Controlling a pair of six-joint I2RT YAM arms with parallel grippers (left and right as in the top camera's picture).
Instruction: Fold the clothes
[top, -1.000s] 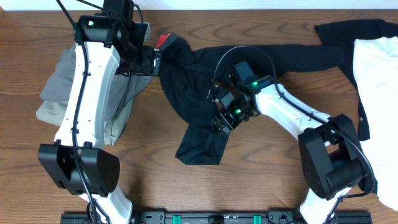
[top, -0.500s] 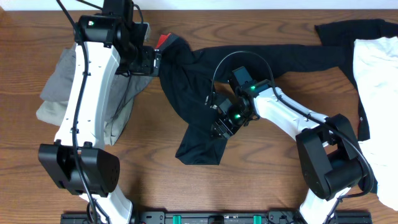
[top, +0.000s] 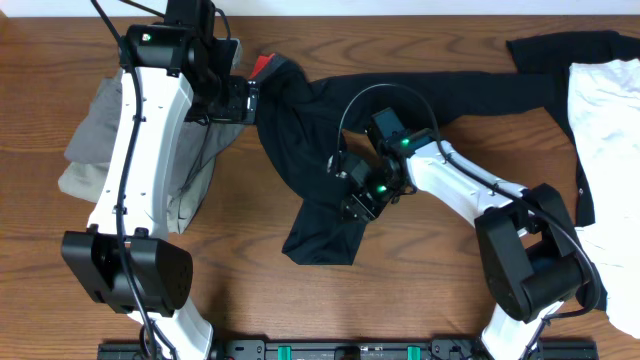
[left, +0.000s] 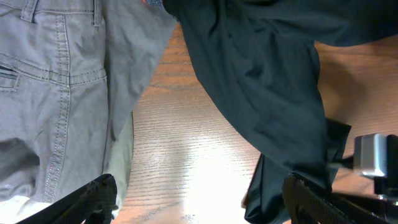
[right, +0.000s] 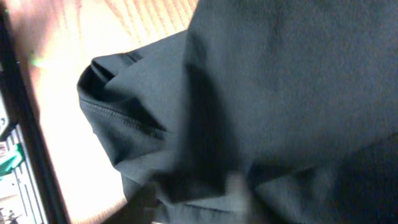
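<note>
Long black trousers (top: 300, 130) lie across the table's middle, with the red waistband (top: 262, 64) at the top left and one leg folded down toward the front. My right gripper (top: 353, 198) presses into that folded leg. In the right wrist view the black cloth (right: 280, 81) fills the frame, bunches at the jaws and hides the fingers. My left gripper (top: 244, 97) hovers by the waistband, open. In the left wrist view its fingers (left: 93, 199) stand wide apart over bare wood, with the black trousers (left: 261, 81) to their right.
A pile of grey and beige garments (top: 100, 140) lies under the left arm, and grey trousers (left: 56, 93) show in the left wrist view. A white garment (top: 605, 110) and another black one (top: 560, 50) lie at the far right. A black rail (top: 330, 350) runs along the front edge.
My right gripper has closed into the black trouser leg and shifted slightly toward the front. The left arm has not moved.
</note>
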